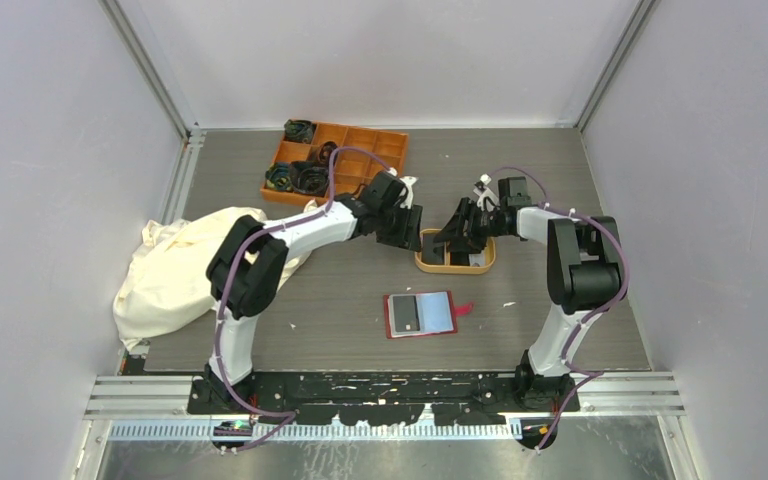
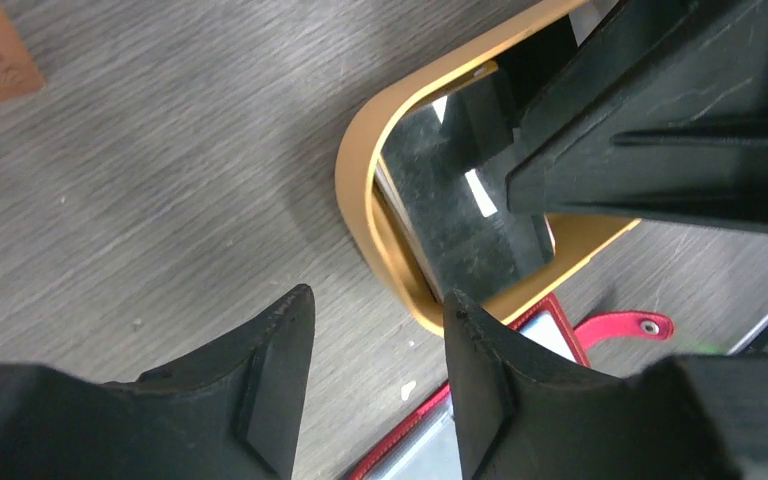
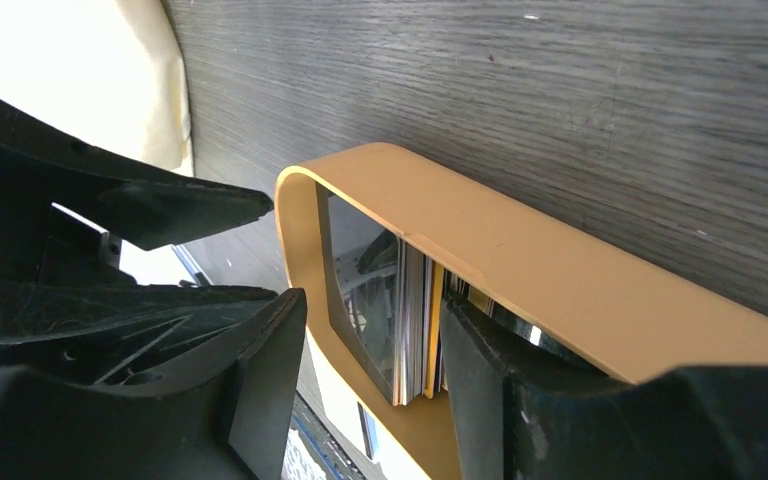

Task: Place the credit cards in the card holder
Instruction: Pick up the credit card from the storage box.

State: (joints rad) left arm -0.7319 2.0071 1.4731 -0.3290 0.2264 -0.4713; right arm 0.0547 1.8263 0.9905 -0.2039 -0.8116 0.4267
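credit cards (image 3: 412, 335) on edge in tray (image 3: 560, 270), between right tool (image 3: 372, 305) fingers

top external: high, behind both arm bases (image 1: 222, 385), looking down, far, whole table (image 1: 560, 180) | left wrist: close, looking past left gripper (image 2: 378, 300) tips at tan tray (image 2: 355, 170) just ahead | right wrist: closer, right gripper (image 3: 372, 300) at same tray | overlap: tray

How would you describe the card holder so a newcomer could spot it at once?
On the dark table, look between the tan tray and the near edge. The card holder lies open and flat there. Only it is red-edged, with a snap tab sticking out sideways.
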